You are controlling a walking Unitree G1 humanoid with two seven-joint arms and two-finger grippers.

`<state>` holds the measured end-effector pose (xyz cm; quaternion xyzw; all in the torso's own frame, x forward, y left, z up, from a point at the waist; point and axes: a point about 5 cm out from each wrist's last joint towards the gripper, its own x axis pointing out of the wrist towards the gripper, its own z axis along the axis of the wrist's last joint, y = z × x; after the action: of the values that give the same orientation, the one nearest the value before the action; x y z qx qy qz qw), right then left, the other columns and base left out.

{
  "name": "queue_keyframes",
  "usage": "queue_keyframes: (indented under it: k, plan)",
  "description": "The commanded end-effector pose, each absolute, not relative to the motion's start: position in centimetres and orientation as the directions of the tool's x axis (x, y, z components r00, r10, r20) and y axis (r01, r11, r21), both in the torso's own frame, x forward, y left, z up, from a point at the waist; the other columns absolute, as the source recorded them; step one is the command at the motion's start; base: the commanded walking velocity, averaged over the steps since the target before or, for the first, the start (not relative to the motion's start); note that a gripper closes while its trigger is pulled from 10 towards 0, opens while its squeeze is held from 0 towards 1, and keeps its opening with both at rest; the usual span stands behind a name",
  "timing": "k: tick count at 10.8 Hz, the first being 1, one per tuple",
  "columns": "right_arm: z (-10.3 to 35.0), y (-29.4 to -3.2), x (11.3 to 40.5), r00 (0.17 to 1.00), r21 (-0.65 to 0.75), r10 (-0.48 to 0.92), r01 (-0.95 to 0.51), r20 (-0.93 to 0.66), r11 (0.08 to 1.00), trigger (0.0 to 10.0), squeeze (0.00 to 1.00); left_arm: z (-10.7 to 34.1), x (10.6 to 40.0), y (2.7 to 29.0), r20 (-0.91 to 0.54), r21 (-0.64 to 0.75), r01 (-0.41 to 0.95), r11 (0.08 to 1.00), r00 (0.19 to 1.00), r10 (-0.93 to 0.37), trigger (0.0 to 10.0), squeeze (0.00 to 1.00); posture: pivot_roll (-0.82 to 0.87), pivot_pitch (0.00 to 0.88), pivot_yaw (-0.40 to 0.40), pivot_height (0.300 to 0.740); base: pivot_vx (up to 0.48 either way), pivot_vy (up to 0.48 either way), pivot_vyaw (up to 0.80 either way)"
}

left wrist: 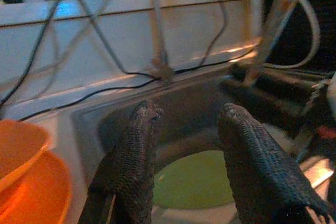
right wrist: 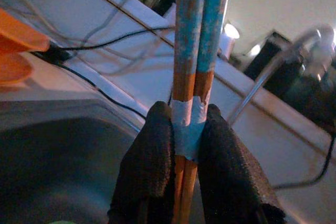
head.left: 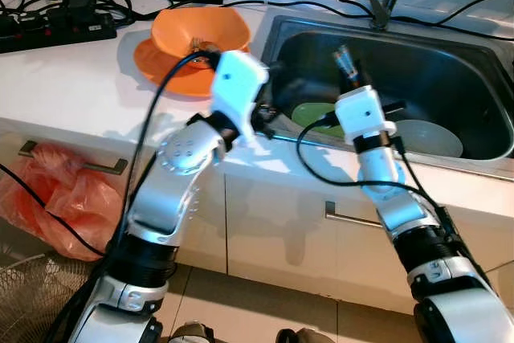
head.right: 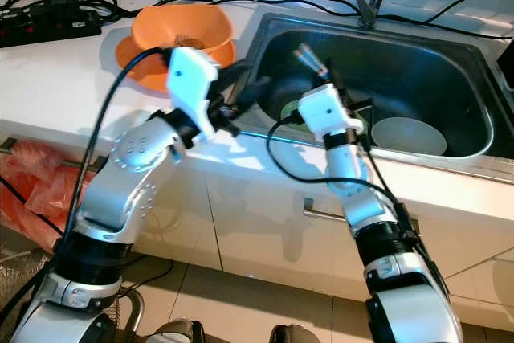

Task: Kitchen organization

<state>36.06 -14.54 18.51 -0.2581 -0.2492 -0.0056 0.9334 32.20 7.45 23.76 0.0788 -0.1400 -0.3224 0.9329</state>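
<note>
At frame center, the right gripper (right wrist: 184, 153) is clamped on two chopsticks (right wrist: 197, 40) above the sink (head.left: 450, 62). The left gripper (left wrist: 186, 145), fingers apart, hovers at the sink's left rim. One green plate (left wrist: 194, 179) and one white bowl (head.left: 430, 138) lie inside; an orange bowl and plate sit stacked upper left.

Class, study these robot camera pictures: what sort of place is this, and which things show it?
Most likely a home kitchen: a steel sink set into a white counter, dishes inside it, an orange bowl beside it, cabinet drawers below.

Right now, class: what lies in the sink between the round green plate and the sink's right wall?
A pale round bowl sits there on the steel sink floor, right of the green plate, seen in both eye views.
</note>
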Motion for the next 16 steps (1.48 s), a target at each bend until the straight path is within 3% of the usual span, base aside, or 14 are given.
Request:
queue_keyframes:
  k: [1,2,3,4,9,12,13,14,16]
  plan:
    - [19.1,-15.2,36.4,0.881,-0.445,0.082,0.154,0.467,0.882,0.0,0.0,23.1,32.4,7.9,0.199,0.231,0.551,0.802,0.78,-0.593,10.0,0.0,0.08,0.09,-0.047,0.74,0.0,0.0,0.0]
    - [19.1,-15.4,36.8,0.893,-0.423,0.063,0.149,0.446,0.894,0.0,0.0,22.3,33.1,8.6,0.19,0.221,0.492,0.842,0.825,-0.532,10.0,0.0,0.08,0.09,-0.047,0.74,0.0,0.0,0.0]
    - [19.0,-15.5,37.0,0.903,-0.404,0.047,0.144,0.428,0.903,3.6,0.0,21.4,33.6,9.3,0.166,0.21,0.441,0.873,0.864,-0.476,10.0,0.0,0.08,0.078,-0.051,0.74,0.0,0.0,0.0]
    - [19.1,-15.9,37.4,0.918,-0.336,0.013,0.131,0.396,0.933,10.0,0.0,19.6,34.3,10.2,0.11,0.188,0.385,0.903,0.906,-0.409,10.0,0.0,0.08,0.073,-0.054,0.74,0.0,0.0,0.0]
    - [17.7,-16.7,39.1,0.981,-0.022,-0.092,0.097,0.169,0.995,10.0,0.0,16.3,33.8,9.3,0.014,0.117,0.422,0.899,0.904,-0.427,10.0,0.0,0.09,0.054,-0.063,0.74,0.0,0.0,0.0]
    - [15.5,-16.6,39.2,0.994,0.018,-0.104,0.104,0.025,0.994,10.0,0.0,16.0,33.6,8.7,0.006,0.119,0.441,0.89,0.896,-0.445,10.0,0.0,0.09,0.047,-0.067,0.74,0.0,0.0,0.0]
    - [15.1,-16.3,39.2,0.996,0.02,-0.094,0.094,-0.01,0.995,10.0,0.12,16.0,33.6,8.7,0.006,0.119,0.44,0.89,0.896,-0.443,10.0,0.0,0.09,0.047,-0.067,0.74,0.0,0.0,0.0]
    - [15.1,-16.2,39.2,0.996,0.023,-0.084,0.084,-0.011,0.996,10.0,1.0,16.2,33.7,8.7,0.01,0.125,0.434,0.892,0.899,-0.439,10.0,0.0,0.1,0.069,-0.074,0.74,0.0,0.0,0.0]
    - [15.1,-16.3,39.2,0.996,0.025,-0.089,0.09,-0.011,0.996,10.0,1.0,16.3,33.7,8.7,0.012,0.126,0.432,0.893,0.899,-0.437,10.0,0.0,0.1,0.074,-0.074,0.74,0.0,0.0,0.0]
